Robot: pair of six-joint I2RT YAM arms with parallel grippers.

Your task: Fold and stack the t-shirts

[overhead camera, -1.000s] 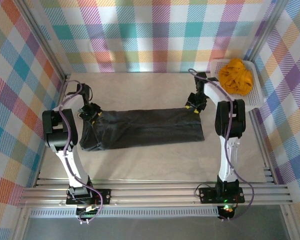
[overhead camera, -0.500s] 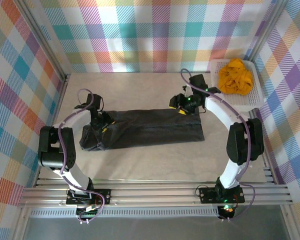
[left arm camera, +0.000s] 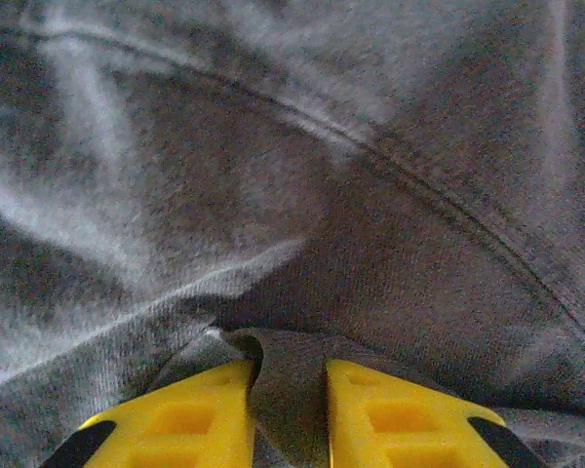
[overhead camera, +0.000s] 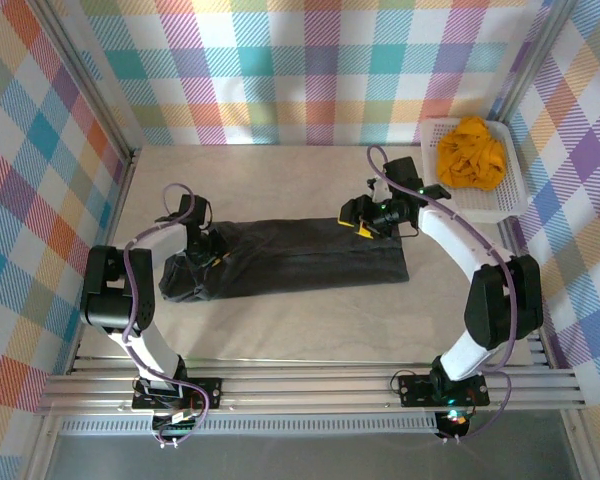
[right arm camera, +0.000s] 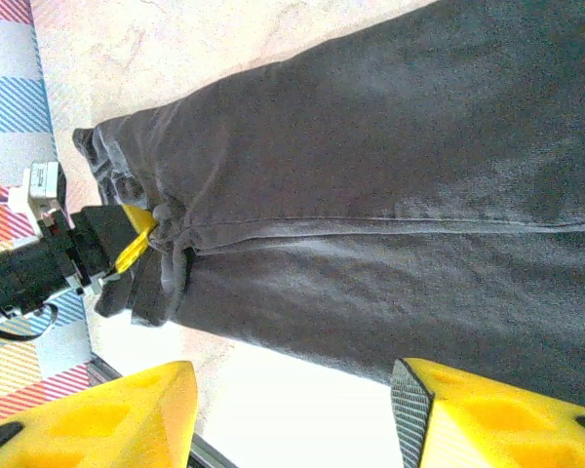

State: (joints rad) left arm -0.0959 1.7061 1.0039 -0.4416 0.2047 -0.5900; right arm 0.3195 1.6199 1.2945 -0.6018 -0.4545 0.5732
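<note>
Grey shirt (overhead camera: 300, 255), long folded strip on tabletop (overhead camera: 280, 325), left claw closing on left end, right claw (right arm camera: 294, 382) apart over right end; orange shirt (overhead camera: 472, 152) bunched in basket (overhead camera: 515, 197), far right.

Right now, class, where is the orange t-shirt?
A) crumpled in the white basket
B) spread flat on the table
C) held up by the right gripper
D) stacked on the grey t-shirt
A: the orange t-shirt lies bunched inside the white basket, well apart from the grey t-shirt.
</note>
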